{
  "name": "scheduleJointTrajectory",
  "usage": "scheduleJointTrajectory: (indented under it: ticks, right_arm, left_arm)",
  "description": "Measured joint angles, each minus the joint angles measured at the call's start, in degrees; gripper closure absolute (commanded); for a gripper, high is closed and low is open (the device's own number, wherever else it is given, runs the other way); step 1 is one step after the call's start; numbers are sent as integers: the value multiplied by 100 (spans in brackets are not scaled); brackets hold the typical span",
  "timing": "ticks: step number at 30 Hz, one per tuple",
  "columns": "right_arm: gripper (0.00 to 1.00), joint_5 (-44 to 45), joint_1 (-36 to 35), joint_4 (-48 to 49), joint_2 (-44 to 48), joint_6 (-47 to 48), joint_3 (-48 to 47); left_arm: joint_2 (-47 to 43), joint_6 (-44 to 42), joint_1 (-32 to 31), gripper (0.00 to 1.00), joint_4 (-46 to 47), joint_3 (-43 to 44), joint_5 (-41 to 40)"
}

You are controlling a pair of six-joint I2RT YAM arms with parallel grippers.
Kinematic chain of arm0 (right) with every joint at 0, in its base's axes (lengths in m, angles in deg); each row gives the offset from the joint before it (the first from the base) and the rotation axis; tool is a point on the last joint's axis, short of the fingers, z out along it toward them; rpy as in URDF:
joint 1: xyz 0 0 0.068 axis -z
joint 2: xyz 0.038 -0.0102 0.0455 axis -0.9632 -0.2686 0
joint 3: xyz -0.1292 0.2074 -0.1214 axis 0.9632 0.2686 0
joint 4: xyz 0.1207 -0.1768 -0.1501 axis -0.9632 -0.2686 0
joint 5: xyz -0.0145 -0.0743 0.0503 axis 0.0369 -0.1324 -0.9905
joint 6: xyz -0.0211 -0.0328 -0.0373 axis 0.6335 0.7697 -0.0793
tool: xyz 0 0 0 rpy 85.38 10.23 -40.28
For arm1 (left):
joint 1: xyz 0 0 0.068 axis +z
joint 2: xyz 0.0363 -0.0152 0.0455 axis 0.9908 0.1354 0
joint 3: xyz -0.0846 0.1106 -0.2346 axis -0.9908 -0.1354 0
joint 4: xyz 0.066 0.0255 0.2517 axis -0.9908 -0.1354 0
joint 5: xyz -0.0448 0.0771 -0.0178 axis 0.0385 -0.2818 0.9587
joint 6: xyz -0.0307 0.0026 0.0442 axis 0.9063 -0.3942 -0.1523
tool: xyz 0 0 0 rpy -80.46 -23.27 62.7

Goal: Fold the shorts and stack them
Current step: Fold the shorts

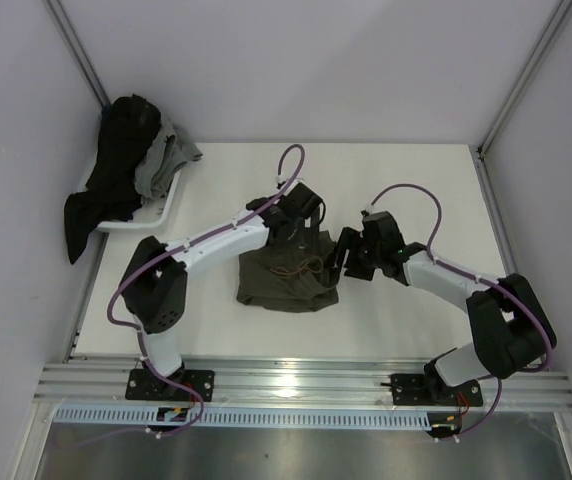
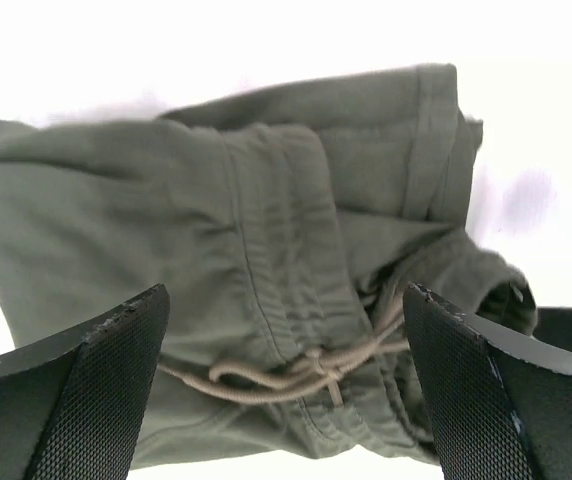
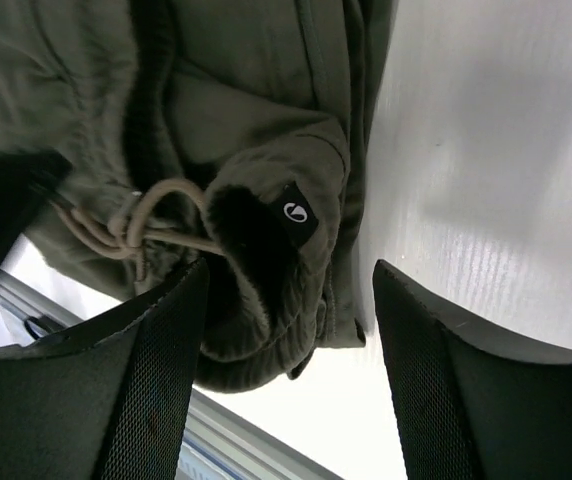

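The olive-green shorts (image 1: 284,277) lie folded in a compact bundle on the white table, mid-front, with the tan drawstring (image 1: 296,268) on top. My left gripper (image 1: 299,222) hovers over their far edge, open. In the left wrist view the shorts (image 2: 166,220) and the knotted drawstring (image 2: 296,378) show between the wide-apart fingers of the left gripper (image 2: 286,385), which touch nothing. My right gripper (image 1: 342,258) is at the shorts' right edge, open. In the right wrist view a rolled waistband corner with a black label (image 3: 294,212) lies partly between the fingers of the right gripper (image 3: 291,335), ungripped.
A white tray (image 1: 172,203) at the back left holds a heap of black and grey clothes (image 1: 126,165), some hanging over its edge. Enclosure walls stand on the left, right and back. A metal rail (image 1: 306,385) runs along the near edge.
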Motion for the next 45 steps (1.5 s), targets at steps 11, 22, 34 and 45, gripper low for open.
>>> scheduleJointTrajectory:
  ticks: [11, 22, 34, 45]
  right_arm:
    - [73, 518, -354, 457, -326, 81, -17]
    - [100, 850, -361, 1456, -245, -61, 645]
    - [100, 848, -358, 2081, -179, -83, 1045]
    - [100, 713, -352, 2201, -179, -2, 1067]
  left_arm:
    - [546, -87, 538, 1, -122, 693, 446]
    - [1386, -190, 592, 1, -315, 1084, 929]
    - [1729, -352, 734, 50, -387, 1189, 1158]
    - [1720, -586, 739, 99, -361, 1163, 1126]
